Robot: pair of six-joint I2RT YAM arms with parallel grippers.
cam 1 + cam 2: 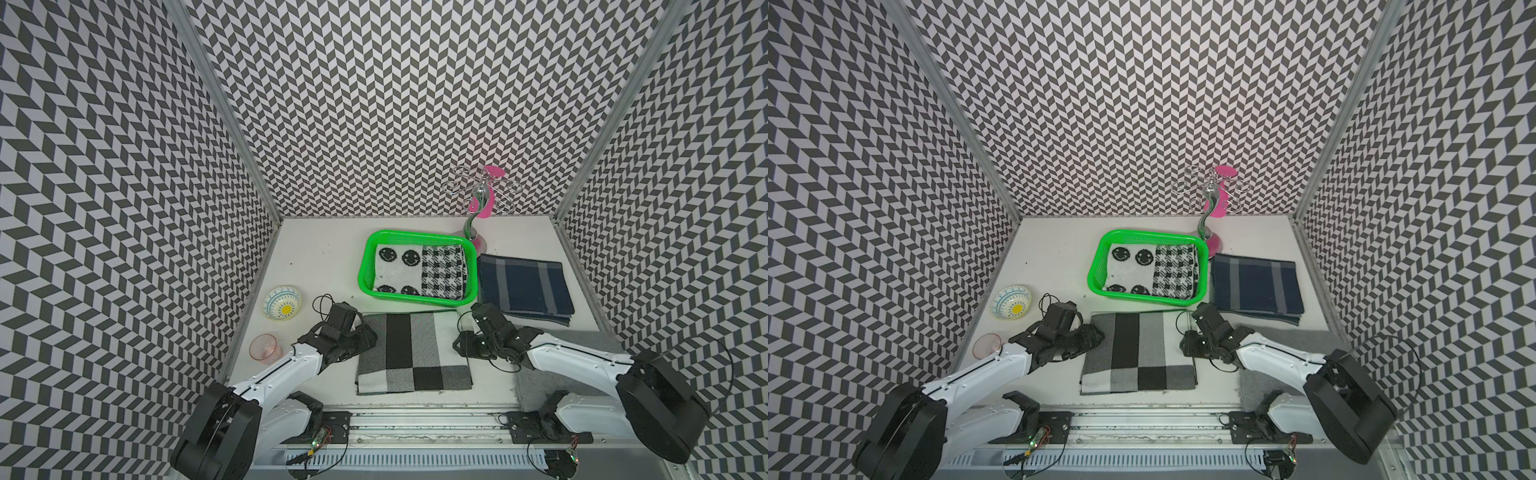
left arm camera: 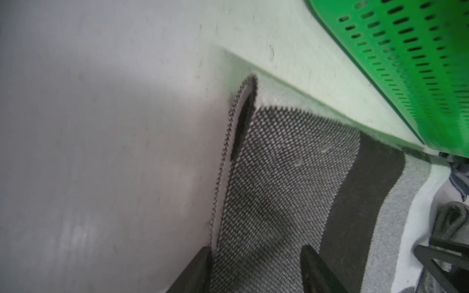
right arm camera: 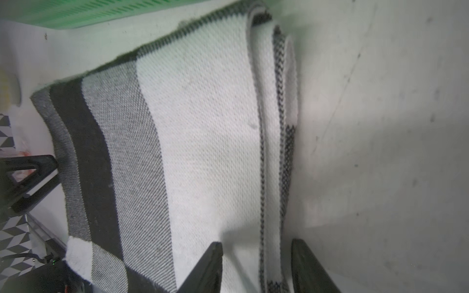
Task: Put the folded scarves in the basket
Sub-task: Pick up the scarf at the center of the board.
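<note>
1. My left gripper (image 2: 255, 250) stands parted astride the left edge of the grey-and-black scarf (image 1: 413, 353), and my right gripper (image 3: 255, 243) stands parted astride its right edge. Neither is pinching it.
2. A navy cloth (image 1: 523, 291) lies far right; a bowl (image 1: 281, 307) and a pink cup (image 1: 264, 348) sit left.
3. The scarf lies flat just near the basket (image 1: 411, 300), which holds a smiley cloth (image 1: 399, 270).
4. Both arms reach in low from the near corners.
</note>
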